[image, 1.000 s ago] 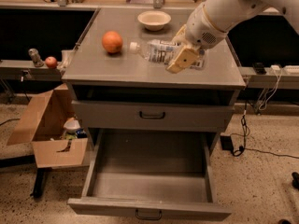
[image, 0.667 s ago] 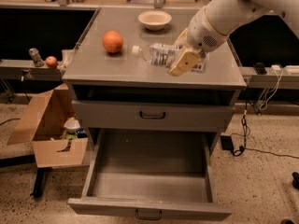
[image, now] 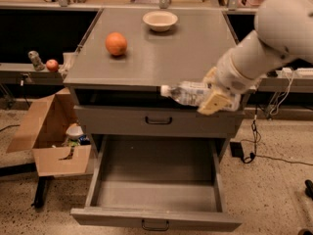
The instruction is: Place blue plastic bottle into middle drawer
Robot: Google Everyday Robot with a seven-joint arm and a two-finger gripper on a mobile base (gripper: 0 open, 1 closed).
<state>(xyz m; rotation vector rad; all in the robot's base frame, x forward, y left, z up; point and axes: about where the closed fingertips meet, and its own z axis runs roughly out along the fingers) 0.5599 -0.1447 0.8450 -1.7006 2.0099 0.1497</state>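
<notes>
The bottle is pinched in the end effector, held off the table and in the air just in front of its front edge. It is held roughly level, white cap pointing left, body partly covered on the right by the tan fingers. The bottle is seen at the height of the gap under the table top, overlapping the upper edge of the closed drawer with the dark handle. The middle drawer below is pulled fully out, and the bottle is seen above its back right part, well apart from its floor. The white arm is seen coming in from the upper right. An orange is set on the table's left part, and a bowl near its back edge. A cardboard box is seen on the floor to the left, and an apple on a ledge beside the table.
</notes>
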